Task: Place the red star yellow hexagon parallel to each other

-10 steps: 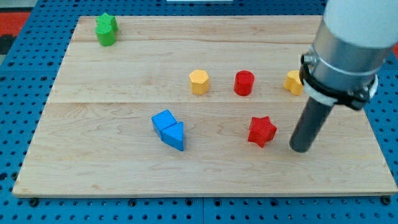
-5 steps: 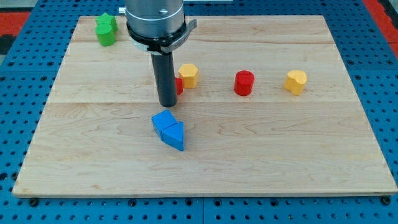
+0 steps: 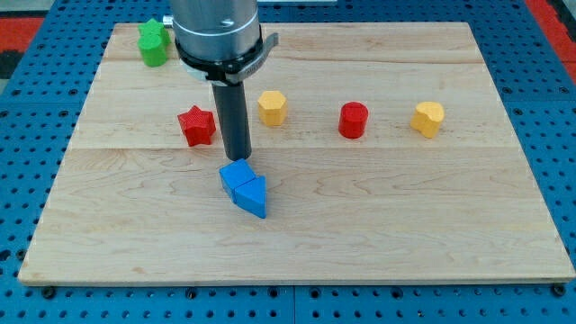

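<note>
One pale wooden counter (image 3: 378, 225) fills most of the view, resting on a blue pegboard base (image 3: 22, 180). My arm's grey and black housing (image 3: 216, 36) comes down from the view's top, ending in the straight dark rod; I have no fingers to spread or press, only my tip (image 3: 237, 159). It sits just above the blue cube (image 3: 237, 175), and I cannot tell whether the two touch. A blue wedge-shaped block (image 3: 253, 195) presses against that cube on its lower right. The red star block (image 3: 196, 125) lies just to the view's left of the rod, and the yellow hexagon block (image 3: 272, 107) just to its right, slightly higher. Further right stand a red cylinder (image 3: 354, 120) and a second yellow block, shaped like a heart. A green block of unclear shape (image 3: 153, 42) sits near the top left corner.
</note>
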Controlling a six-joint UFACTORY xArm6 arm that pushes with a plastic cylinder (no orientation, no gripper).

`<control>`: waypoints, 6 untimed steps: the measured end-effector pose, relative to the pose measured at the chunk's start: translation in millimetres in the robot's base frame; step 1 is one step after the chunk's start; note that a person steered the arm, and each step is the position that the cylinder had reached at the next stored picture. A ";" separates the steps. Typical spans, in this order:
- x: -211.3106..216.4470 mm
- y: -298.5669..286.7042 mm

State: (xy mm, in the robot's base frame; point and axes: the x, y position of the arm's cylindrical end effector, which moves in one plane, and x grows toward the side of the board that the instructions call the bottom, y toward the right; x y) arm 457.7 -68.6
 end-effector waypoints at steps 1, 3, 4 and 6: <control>-25.8 -36.2; -107.7 -9.2; -107.0 57.1; -95.6 73.4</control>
